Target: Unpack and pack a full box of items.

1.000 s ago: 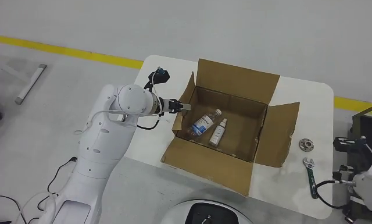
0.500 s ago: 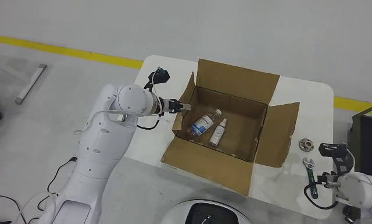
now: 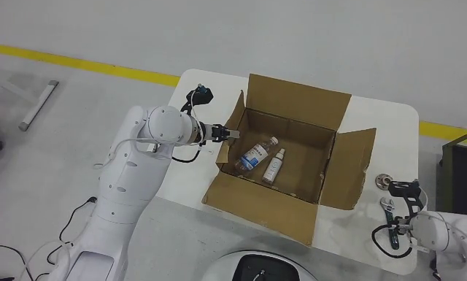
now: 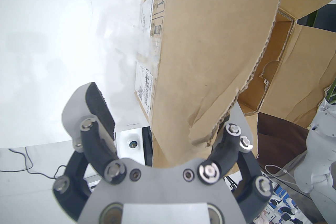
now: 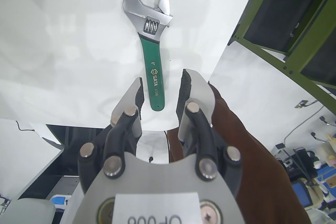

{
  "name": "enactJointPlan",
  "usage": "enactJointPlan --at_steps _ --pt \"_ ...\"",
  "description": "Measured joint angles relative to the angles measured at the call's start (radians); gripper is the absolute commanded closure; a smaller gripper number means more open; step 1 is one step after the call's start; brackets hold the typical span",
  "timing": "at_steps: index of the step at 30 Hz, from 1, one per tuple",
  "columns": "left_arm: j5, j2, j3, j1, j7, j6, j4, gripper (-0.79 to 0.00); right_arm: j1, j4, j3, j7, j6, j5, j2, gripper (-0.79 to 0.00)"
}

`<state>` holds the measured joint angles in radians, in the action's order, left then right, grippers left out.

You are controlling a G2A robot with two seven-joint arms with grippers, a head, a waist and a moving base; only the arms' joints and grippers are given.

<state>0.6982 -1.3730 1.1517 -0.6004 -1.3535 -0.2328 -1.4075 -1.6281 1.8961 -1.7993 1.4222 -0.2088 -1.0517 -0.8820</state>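
Two open fingers of the right gripper [image 5: 162, 80] hang over the adjustable wrench [image 5: 151, 51] handle; lower straight, close mid-handle. Left gripper [image 4: 162, 101], wide, straddles the cardboard box [image 4: 210, 38] flap.

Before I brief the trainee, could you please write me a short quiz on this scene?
1. How many bottles lie in the box?
2. True or false: the wrench lies inside the box.
3. The right gripper is: A) shut on the wrench; B) open by the wrench's handle; C) inside the box.
Key: 1. Two. 2. False, it lies on the table. 3. B.
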Motion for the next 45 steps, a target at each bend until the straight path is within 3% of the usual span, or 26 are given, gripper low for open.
enactJointPlan --at_steps 10,17,36,38,41,42,45 --pt "0.000 0.000 0.000 0.000 0.000 0.000 0.000 -0.785 0.023 -0.054 0.013 -0.011 0.027 0.016 -0.004 -0.262" --pt "0.000 0.000 0.000 0.000 0.000 0.000 0.000 -0.785 0.040 -0.071 0.027 -0.012 0.042 0.027 -0.006 -0.299" --pt "0.000 0.000 0.000 0.000 0.000 0.000 0.000 -0.785 0.082 -0.127 0.056 -0.018 0.066 0.037 -0.011 -0.286" --pt "0.000 0.000 0.000 0.000 0.000 0.000 0.000 -0.785 0.086 -0.133 0.058 -0.018 0.067 0.034 -0.011 -0.240" --pt "0.000 0.000 0.000 0.000 0.000 0.000 0.000 -0.785 0.094 -0.135 0.059 -0.017 0.069 0.033 -0.011 -0.089" --pt "0.000 0.000 0.000 0.000 0.000 0.000 0.000 -0.785 0.095 -0.135 0.058 -0.016 0.069 0.035 -0.012 0.000" --pt "0.000 0.000 0.000 0.000 0.000 0.000 0.000 -0.785 0.100 -0.134 0.056 -0.015 0.068 0.039 -0.012 0.000"
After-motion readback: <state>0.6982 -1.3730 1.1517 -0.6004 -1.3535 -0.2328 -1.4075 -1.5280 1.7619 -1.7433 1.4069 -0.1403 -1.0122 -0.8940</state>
